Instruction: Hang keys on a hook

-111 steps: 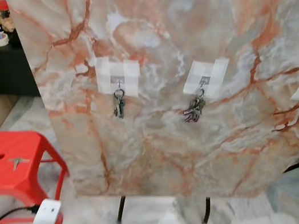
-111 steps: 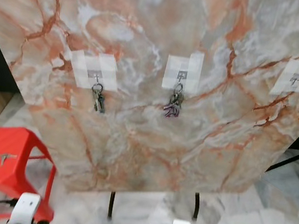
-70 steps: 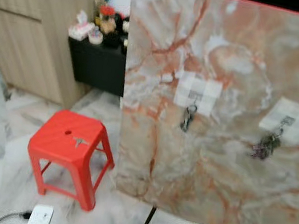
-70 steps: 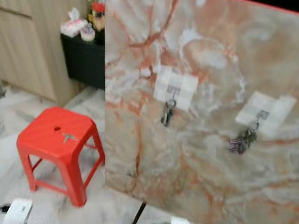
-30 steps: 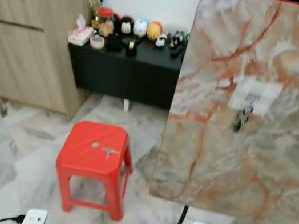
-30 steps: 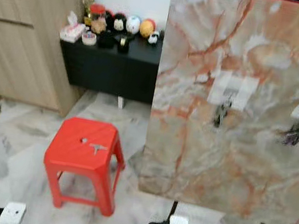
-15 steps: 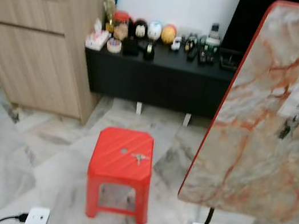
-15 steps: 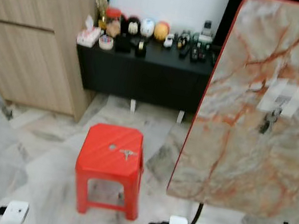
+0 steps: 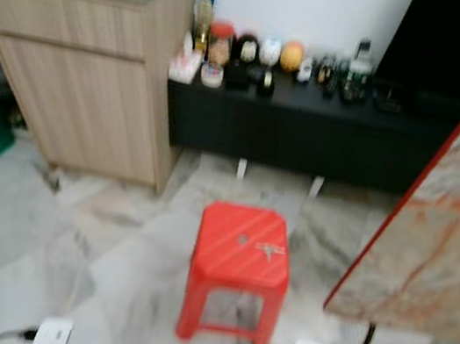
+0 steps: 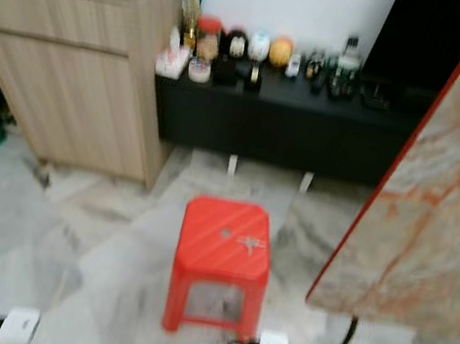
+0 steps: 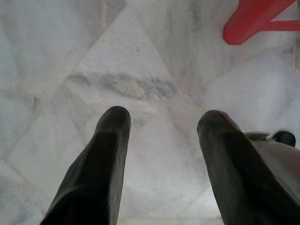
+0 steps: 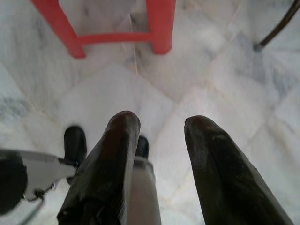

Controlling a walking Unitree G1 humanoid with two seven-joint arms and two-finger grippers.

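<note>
Seemingly a key [image 9: 269, 250] lies on the red stool [image 9: 241, 254], well apart from both grippers; left gripper [image 11: 161, 121] and right gripper [image 12: 156, 124] hang over marble floor [image 9: 49, 238], fingers parted, holding nothing.

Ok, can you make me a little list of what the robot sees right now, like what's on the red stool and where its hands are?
stool: red stool on the marble floor, straight ahead
on stool: a small key lying on the seat
board: marble-patterned board standing to the right of the stool
behind: black shelf with small ornaments, wooden cabinet to its left
left end effector: open, empty, over the floor
right end effector: open, empty, near the stool's legs
</note>
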